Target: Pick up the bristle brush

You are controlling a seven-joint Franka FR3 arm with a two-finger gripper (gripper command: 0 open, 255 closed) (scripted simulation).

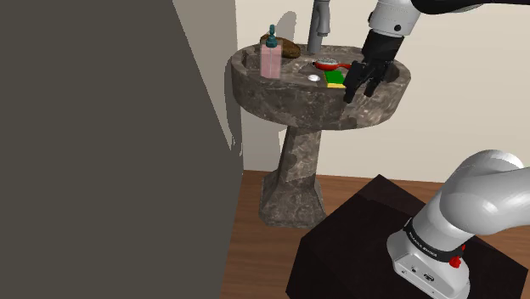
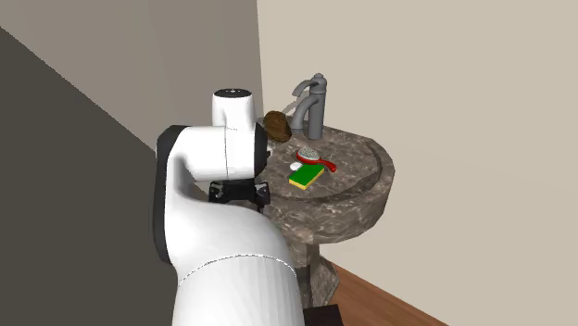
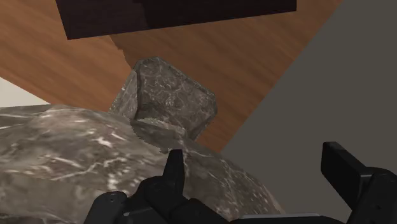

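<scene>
Nearest in the shoulder view: one dark box stand (image 1: 357, 246) on a wooden floor (image 1: 255, 212), bearing one white arm (image 1: 476, 195). Beyond that, one pedestal sink (image 1: 289, 98) of dark veined stone, set against a pale wall.

Over the sink's near rim, towards the shoulder view's right: one black gripper (image 1: 361, 90), pointing down, spread wide and clasping nothing. Seen in the wrist view above the stone rim, with the pedestal foot and the floor further off.

Just beside the gripper, inside the basin: one green and yellow sponge (image 1: 337, 79). Next to that, towards the shoulder view's left: one small silvery drain (image 1: 313, 78). Just behind the sponge, lying flat in the basin: one bristle brush (image 1: 327, 64), red-handled with a pale bristle head, apart from the gripper.

On the rim, at the shoulder view's left: one pink soap dispenser (image 1: 271, 59) with a teal pump, upright, and one brown lump (image 1: 291, 49) just beside it. Farthest, at the back edge of the sink: one grey faucet (image 1: 318, 25).
</scene>
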